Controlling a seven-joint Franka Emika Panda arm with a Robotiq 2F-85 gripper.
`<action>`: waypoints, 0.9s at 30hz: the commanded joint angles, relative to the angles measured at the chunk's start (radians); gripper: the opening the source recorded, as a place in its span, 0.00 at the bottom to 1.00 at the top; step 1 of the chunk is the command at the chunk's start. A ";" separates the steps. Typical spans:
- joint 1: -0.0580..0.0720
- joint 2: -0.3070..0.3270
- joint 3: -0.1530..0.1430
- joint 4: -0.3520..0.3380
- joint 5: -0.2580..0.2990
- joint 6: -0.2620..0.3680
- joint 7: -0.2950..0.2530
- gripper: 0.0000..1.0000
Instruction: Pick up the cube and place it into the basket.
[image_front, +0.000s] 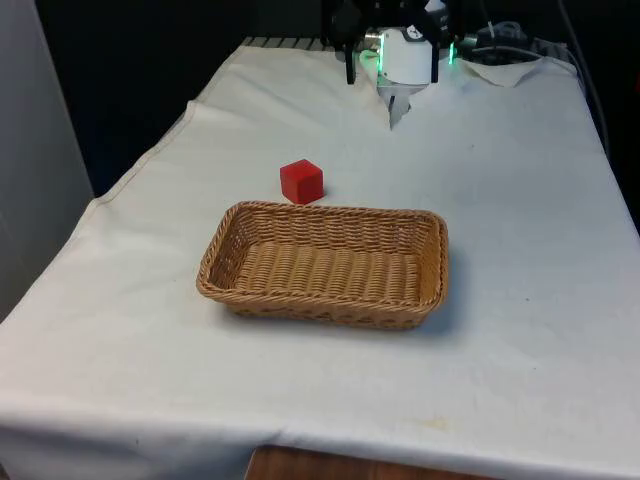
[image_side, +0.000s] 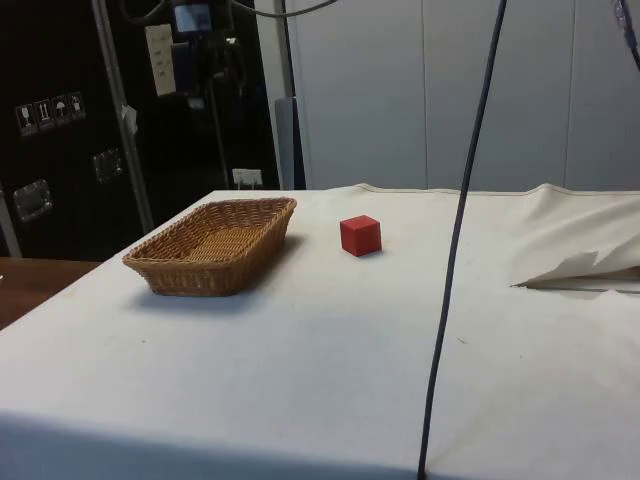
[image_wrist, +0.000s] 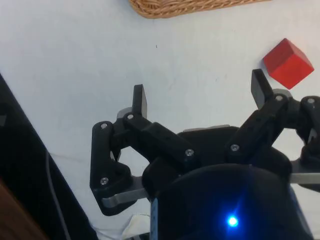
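**A:** Nearest you in the front view is the white cloth's front edge (image_front: 330, 440), with a strip of brown wood showing below it. What sits behind that?

**B:** You have the wicker basket (image_front: 322, 298) next, long side towards you, nothing inside it. Just beyond its far rim, towards the front view's left end of that rim, you see the red cube (image_front: 301, 181) resting on the cloth, close to the basket but not touching it. Well beyond, at the far end, you see the robot's white base (image_front: 405, 57) before the dark curtain.

**A:** And from the side?

**B:** You get bare cloth nearest again, and a dark cable (image_side: 455, 260) hanging down in front of the scene. The basket (image_side: 180, 275) lies towards the dark cabinets, the cube (image_side: 360, 235) just beside its end, a narrow strip of cloth between them. You can also see the cloth rucked up into a fold (image_side: 580, 265) at the far side of that picture.

**A:** What does the wrist camera give you?

**B:** You see the gripper (image_wrist: 200, 97) hanging over bare cloth with its two black fingers (image_wrist: 140, 100) spread wide apart and nothing between them. The cube (image_wrist: 288, 63) lies on the cloth just outside one fingertip, tilted corner-on to the camera, not touched by it. You catch a slice of the basket's woven rim (image_wrist: 190, 6) further off, well apart from the fingers
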 joint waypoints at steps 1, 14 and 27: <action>-0.001 -0.001 -0.001 -0.002 0.000 0.000 -0.001 1.00; -0.002 -0.095 -0.009 -0.118 -0.007 0.044 -0.018 1.00; -0.001 -0.170 -0.009 -0.204 -0.013 0.082 -0.026 1.00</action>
